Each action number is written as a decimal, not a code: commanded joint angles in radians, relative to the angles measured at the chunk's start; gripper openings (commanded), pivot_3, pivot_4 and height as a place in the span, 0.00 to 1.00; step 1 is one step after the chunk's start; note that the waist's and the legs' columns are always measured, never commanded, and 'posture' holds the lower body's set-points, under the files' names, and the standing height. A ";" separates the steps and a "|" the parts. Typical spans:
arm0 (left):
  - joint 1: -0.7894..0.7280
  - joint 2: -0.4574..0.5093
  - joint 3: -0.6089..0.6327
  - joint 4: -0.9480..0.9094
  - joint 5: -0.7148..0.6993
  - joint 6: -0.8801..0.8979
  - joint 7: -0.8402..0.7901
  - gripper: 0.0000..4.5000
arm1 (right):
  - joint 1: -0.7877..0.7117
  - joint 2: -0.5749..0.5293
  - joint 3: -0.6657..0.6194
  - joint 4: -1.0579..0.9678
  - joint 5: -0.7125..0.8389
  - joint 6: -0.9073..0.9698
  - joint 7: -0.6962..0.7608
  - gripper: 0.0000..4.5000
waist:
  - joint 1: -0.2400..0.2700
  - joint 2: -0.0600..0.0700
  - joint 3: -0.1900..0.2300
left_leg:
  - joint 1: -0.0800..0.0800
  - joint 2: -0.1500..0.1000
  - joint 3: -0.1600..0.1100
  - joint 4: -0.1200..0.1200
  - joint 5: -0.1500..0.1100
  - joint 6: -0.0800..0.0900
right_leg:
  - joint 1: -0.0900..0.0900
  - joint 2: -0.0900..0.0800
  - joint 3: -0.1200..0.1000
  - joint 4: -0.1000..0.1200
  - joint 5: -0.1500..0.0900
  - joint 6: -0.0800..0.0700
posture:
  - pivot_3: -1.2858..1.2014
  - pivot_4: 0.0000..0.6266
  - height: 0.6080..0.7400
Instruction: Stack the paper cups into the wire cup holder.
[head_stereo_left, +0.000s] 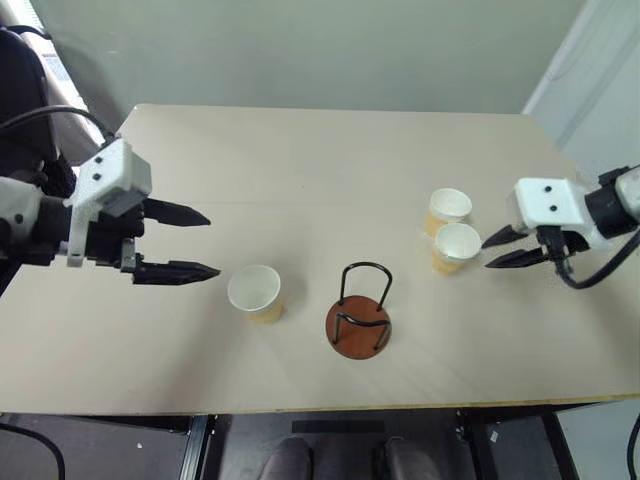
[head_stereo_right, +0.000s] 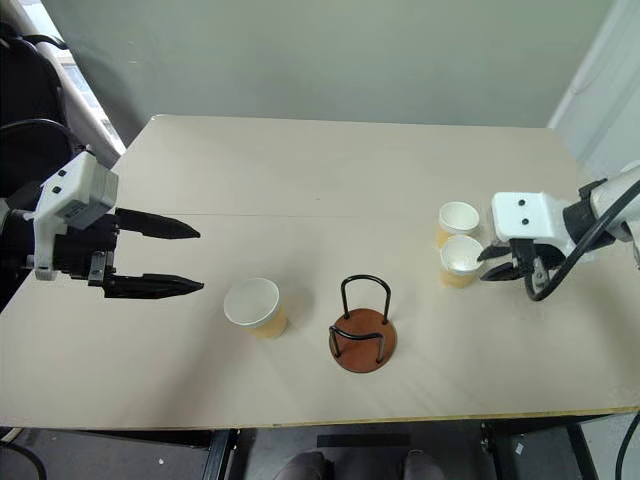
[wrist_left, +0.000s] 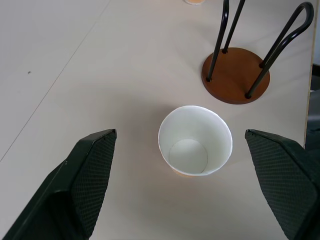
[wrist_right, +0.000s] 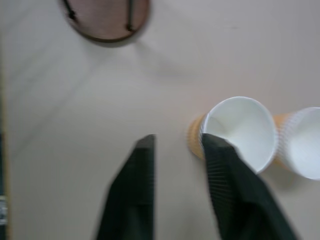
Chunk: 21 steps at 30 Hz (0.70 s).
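Note:
My left gripper (head_stereo_left: 212, 244) hangs open above the table, its fingers pointing at a lone paper cup (head_stereo_left: 255, 292) that stands upright just beyond them; in the left wrist view this cup (wrist_left: 195, 142) sits ahead of the wide gap between the fingers. To the right of that cup stands the wire cup holder (head_stereo_left: 358, 325), with a brown disc base and black hoops, and nothing in it. Two more paper cups (head_stereo_left: 449, 208) (head_stereo_left: 457, 245) stand side by side at the right. My right gripper (head_stereo_left: 487, 254) hovers beside the nearer one, jaws partly open with nothing between them.
The beige table (head_stereo_left: 300, 150) ends close in front at its near edge (head_stereo_left: 300, 408) and at its right edge (head_stereo_left: 600, 330). A dark object (head_stereo_left: 20, 70) stands off the back left corner. A pale wall lies behind.

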 joint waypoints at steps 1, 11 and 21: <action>-0.022 0.003 0.007 -0.002 0.007 -0.009 0.006 0.98 | -0.023 0.019 -0.003 0.031 -0.060 -0.058 -0.007 0.62 | 0.000 0.000 0.000 | 0.000 0.000 0.000 0.000 0.000 0.000 | 0.000 0.000 0.000 0.000 0.000 0.000 | 0.52 0.24 1.00; -0.019 0.000 0.003 -0.020 0.000 0.007 0.017 0.98 | -0.045 0.157 0.075 0.180 -0.183 -0.154 -0.001 0.78 | -0.001 0.000 0.000 | 0.000 0.000 0.000 0.001 0.000 0.000 | 0.001 0.000 0.000 0.000 0.001 0.000 | 0.52 0.24 1.00; 0.029 0.012 0.072 -0.082 -0.051 0.044 0.016 0.98 | -0.075 0.275 0.150 0.323 -0.327 -0.257 -0.016 0.78 | -0.001 0.000 0.000 | -0.001 0.000 0.000 0.001 0.000 0.000 | 0.001 0.000 -0.001 0.000 0.002 0.000 | 0.52 0.24 1.00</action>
